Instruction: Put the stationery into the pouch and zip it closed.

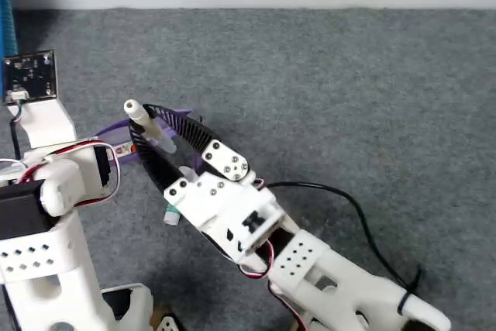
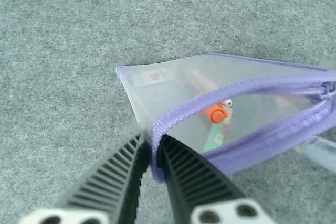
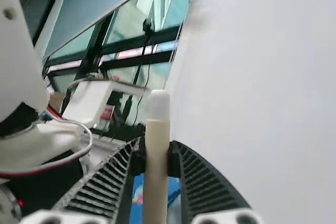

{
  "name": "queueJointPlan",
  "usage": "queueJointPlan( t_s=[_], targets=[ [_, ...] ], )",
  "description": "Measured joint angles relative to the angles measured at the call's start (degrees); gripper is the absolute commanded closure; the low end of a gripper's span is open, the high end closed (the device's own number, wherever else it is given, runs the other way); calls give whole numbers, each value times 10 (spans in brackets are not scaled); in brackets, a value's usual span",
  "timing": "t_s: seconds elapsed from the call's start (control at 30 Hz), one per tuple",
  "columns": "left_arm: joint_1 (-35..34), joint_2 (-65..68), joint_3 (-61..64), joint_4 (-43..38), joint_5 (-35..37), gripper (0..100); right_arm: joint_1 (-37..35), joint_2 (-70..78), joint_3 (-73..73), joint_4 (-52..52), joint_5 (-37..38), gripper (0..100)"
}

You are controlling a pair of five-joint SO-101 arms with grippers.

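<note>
The pouch (image 2: 173, 85) was milky and translucent, with a purple zip and purple edging. Inside the pouch showed an orange cap (image 2: 214, 114). The left fingers (image 2: 191, 174) at the pouch's edge were black and ribbed, as were the right fingers (image 3: 202, 182). The pen (image 3: 156, 171) was cream-white. The worktop (image 1: 349, 75) under the pouch was flecked grey.

High camera overlooks the pouch (image 2: 173, 98); left wrist camera sees it close.
</note>
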Motion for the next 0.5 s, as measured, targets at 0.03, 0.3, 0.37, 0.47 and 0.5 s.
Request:
queueJointPlan(
  t_s=[0.03, 0.3, 0.37, 0.47, 0.5],
  targets=[
    [1, 0, 0, 0, 0, 987, -4, 1, 0, -19, 13, 991],
    [1, 0, 0, 0, 0, 987, -85, 9, 0, -76, 120, 991],
    [1, 0, 1, 0, 0, 987, -100, 9, -2, -77, 137, 991],
    [0, 0, 9, 0, 0, 987, -105, 9, -7, -77, 145, 991],
    [0, 0, 9, 0, 0, 987, -105, 10, -9, -77, 145, 991]
  ],
)
